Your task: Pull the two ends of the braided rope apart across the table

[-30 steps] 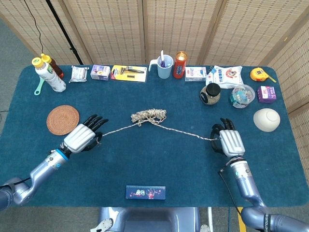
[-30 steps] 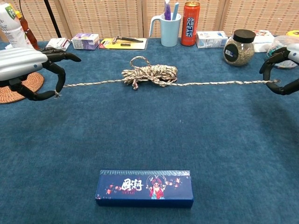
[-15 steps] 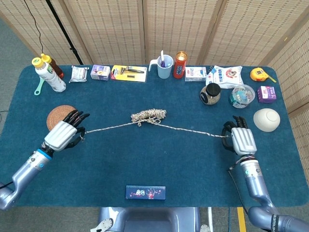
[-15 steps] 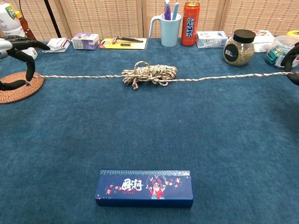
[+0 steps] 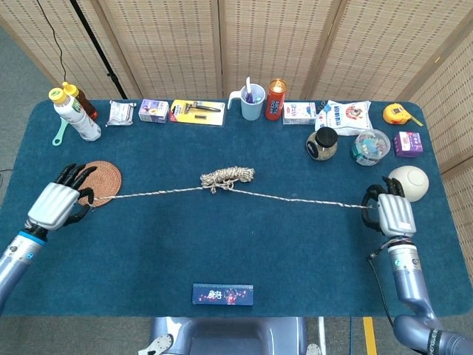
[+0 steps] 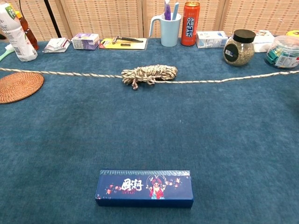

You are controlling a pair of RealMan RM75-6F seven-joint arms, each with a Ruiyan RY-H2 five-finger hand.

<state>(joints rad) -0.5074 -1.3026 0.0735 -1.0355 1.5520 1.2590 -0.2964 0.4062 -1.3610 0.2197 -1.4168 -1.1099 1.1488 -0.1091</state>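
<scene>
The beige-and-brown braided rope (image 5: pixel 228 177) lies stretched across the blue-carpeted counter (image 5: pixel 244 244), its remaining coil bunched near the middle and a strand running out to each side. The left hand (image 5: pixel 58 203) holds the left end just beside the round woven rattan coaster (image 5: pixel 103 180), dark fingers (image 5: pixel 80 196) curled around the strand. The right hand (image 5: pixel 394 213) holds the other end near the cream round bowl (image 5: pixel 409 182), fingers closed on it. Both hands sit outside the chest view (only the rope crosses it). A dark blue printed box (image 6: pixel 145 187) lies at the counter's near edge.
</scene>
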